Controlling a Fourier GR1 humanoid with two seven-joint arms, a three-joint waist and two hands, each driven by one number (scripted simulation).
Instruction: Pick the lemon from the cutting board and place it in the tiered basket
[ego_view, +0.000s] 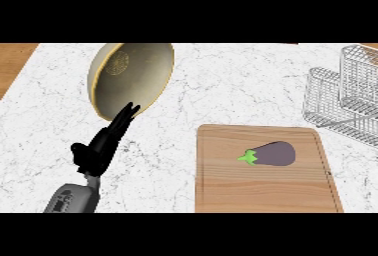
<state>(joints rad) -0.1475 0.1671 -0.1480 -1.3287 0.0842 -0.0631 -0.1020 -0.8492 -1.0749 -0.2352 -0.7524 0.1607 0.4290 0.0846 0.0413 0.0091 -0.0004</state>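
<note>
On the cutting board (266, 187) lies an eggplant (275, 154), not a lemon; no lemon shows anywhere. Left hand (103, 145) holds a tilted beige bowl by its rim, well apart from the tiered basket (347, 95) at the right edge.

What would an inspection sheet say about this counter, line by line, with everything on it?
Surface: white marbled counter; a wooden strip shows at the far left.
Job's things: wooden cutting board holds a purple eggplant with a green stem, no lemon seen; wire tiered basket stands at the right.
Clutter: a round beige bowl is held tilted in the left hand.
Hands: left hand closed on the bowl's near rim; right hand not in view.
Cables: nothing seen.
Surroundings: nothing seen.
</note>
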